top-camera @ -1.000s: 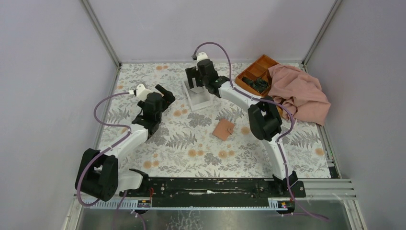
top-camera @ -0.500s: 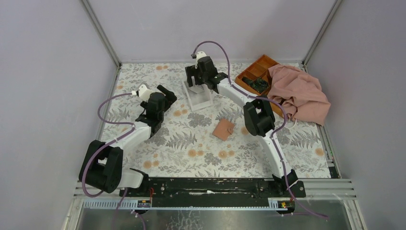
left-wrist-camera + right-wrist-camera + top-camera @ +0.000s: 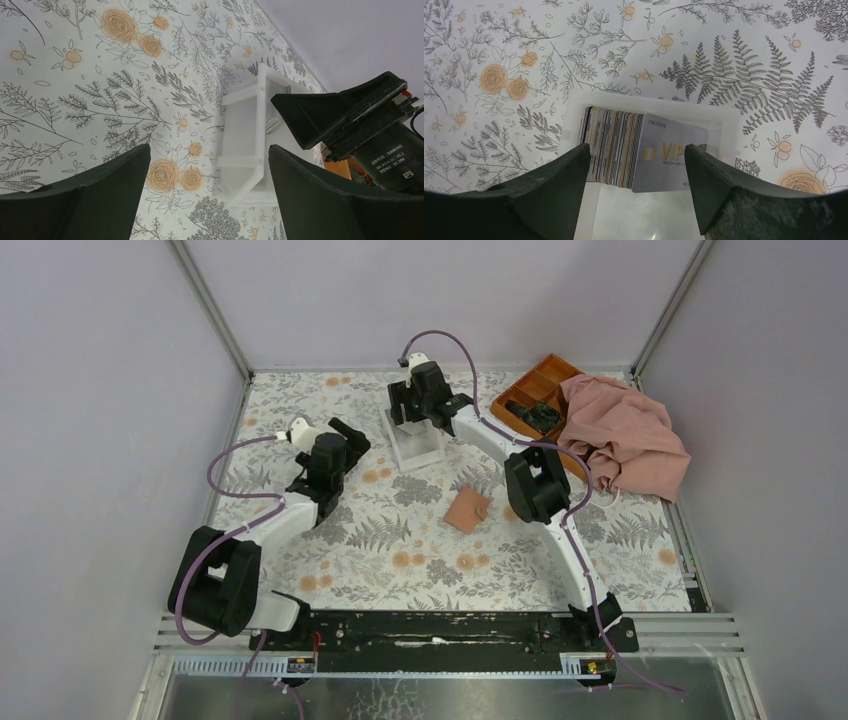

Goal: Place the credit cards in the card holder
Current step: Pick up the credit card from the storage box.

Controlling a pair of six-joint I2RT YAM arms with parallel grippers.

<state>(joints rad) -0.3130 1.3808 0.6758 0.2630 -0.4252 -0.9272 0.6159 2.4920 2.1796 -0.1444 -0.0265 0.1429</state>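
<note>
A stack of credit cards (image 3: 616, 147) stands on edge in a white open box (image 3: 574, 107), with a grey "VIP" card (image 3: 669, 155) leaning at the stack's right end. My right gripper (image 3: 636, 172) is open directly above the box, one finger on each side of the stack, holding nothing. In the top view it (image 3: 408, 412) hovers over the box (image 3: 415, 445). The tan card holder (image 3: 467, 509) lies shut on the table, right of centre. My left gripper (image 3: 345, 440) is open and empty, left of the box, which its wrist view shows ahead (image 3: 242, 140).
An orange compartment tray (image 3: 535, 390) with dark items sits at the back right, partly under a pink cloth (image 3: 625, 435). Enclosure walls stand on the left, back and right. The table has a floral cover.
The right gripper has shifted slightly over the white box. The left arm has moved forward a little toward the box. The card holder has not moved.
</note>
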